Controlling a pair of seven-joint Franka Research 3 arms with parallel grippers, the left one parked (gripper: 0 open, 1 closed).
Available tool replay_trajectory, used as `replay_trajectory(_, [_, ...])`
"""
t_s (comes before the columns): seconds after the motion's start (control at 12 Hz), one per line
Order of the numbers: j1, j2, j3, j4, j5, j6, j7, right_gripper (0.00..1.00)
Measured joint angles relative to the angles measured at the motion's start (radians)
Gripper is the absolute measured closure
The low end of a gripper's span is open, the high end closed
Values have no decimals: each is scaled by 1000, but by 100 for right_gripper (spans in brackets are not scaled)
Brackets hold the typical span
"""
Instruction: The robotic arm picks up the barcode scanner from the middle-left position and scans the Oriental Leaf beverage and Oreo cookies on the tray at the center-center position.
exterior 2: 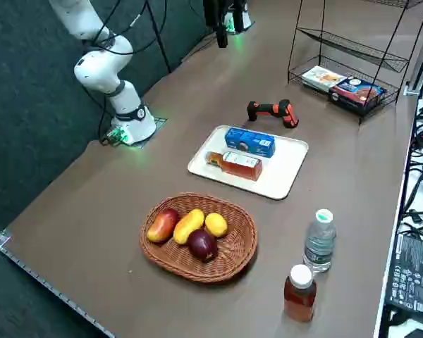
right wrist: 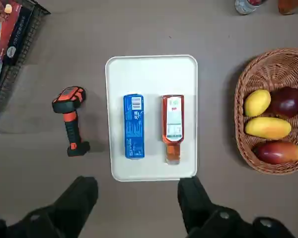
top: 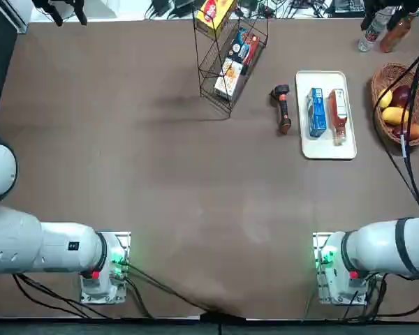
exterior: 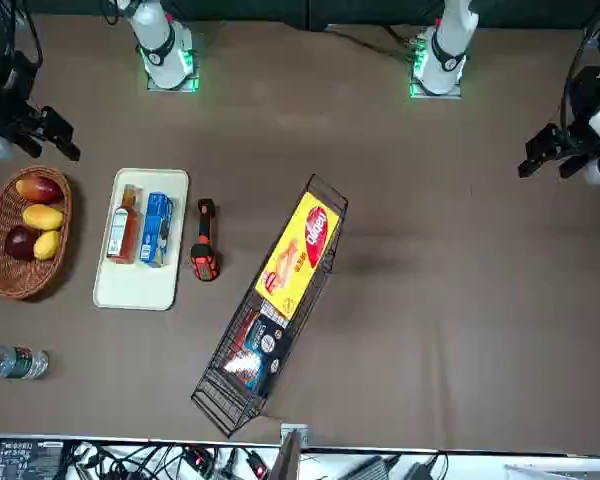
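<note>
scanner (right wrist: 70,120) off open tool's (right wrist: 136,198) side

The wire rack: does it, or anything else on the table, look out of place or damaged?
The wire rack only appears tilted from above; the right side view shows it upright. The scanner lies on its side beside the tray, untouched. The open end effector hovers above. Nothing is spilled.

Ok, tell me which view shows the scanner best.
The wrist view: the scanner lies unobstructed beside the tray, just ahead of the open right claw. Top and front views show it smaller; the side view shows it from a slant, beyond the tray.
</note>
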Motion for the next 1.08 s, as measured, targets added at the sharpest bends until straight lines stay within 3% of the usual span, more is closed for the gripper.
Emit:
replay_trajectory(0.5, [2,5,2,0,3,0,4,0])
replay_trajectory(0.75, [9,34,6,7,56,6,17,0])
replay_trajectory(1.08, [91,120,13,-23,79,127,47,0])
